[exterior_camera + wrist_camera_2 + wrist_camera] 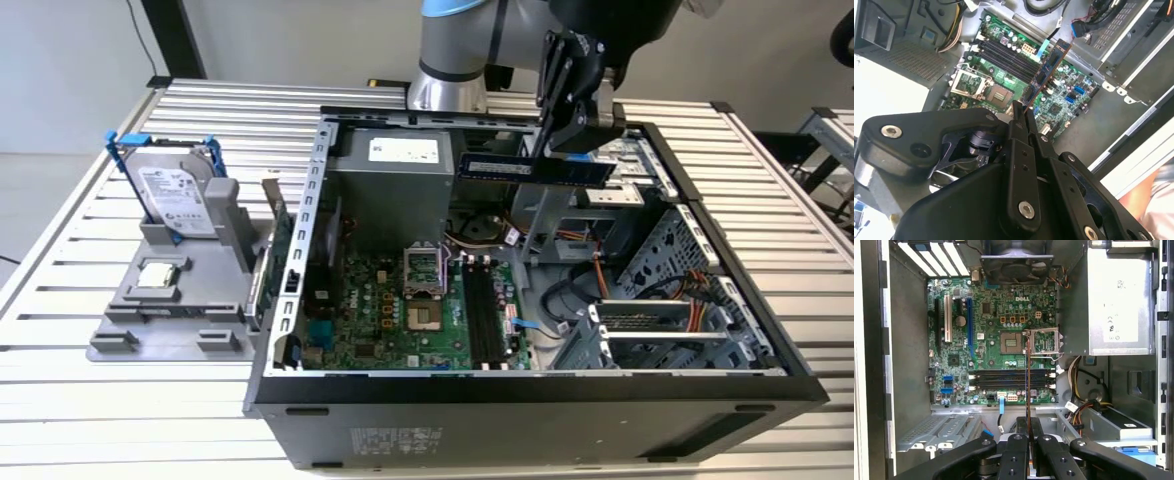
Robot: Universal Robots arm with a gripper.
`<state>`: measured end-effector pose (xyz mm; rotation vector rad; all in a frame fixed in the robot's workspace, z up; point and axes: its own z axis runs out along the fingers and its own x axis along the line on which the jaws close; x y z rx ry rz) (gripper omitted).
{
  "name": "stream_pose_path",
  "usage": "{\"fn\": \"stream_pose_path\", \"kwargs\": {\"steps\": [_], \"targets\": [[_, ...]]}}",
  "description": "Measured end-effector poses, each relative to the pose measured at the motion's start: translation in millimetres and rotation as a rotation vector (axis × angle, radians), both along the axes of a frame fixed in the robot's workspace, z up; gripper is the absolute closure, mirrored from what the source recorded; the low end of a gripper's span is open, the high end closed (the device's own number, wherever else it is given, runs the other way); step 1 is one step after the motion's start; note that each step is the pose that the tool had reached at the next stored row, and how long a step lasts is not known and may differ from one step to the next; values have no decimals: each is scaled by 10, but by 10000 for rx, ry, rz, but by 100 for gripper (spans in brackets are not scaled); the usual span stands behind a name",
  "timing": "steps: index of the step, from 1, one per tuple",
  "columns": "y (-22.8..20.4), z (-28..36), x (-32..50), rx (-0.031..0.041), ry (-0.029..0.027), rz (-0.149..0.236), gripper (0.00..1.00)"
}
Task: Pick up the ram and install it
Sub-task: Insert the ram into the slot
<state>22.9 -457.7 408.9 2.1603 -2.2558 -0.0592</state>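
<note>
The ram (534, 167) is a long dark-blue stick held level above the open computer case (534, 385), over its back half. My gripper (577, 152) is shut on about the middle of it. In both wrist views the ram (1046, 70) (1028, 390) appears, edge-on in the first and with its face at a slant in the second, running out from between the black fingertips (1015, 120) (1019, 440). Below it lie the black memory slots (483, 315) (1004, 57) (1011, 380) on the green motherboard (989, 320). The ram hangs well above the slots and touches nothing else.
A silver hard drive in a blue frame (174, 190) and a small square processor chip (160, 273) sit on a grey fixture (134, 330) at the exterior view's left. Inside the case are the power supply (387, 180), the open processor socket (1014, 342), drive cages (667, 320) and loose cables (1084, 405).
</note>
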Motion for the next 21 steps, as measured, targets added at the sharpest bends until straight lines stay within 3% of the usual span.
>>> {"fn": "stream_pose_path", "kwargs": {"steps": [9, 17, 21], "targets": [[1, 0, 0, 1, 0, -105, 100], [1, 0, 0, -5, -1, -890, 100], [1, -1, 0, -7, -2, -1478, 100]]}}
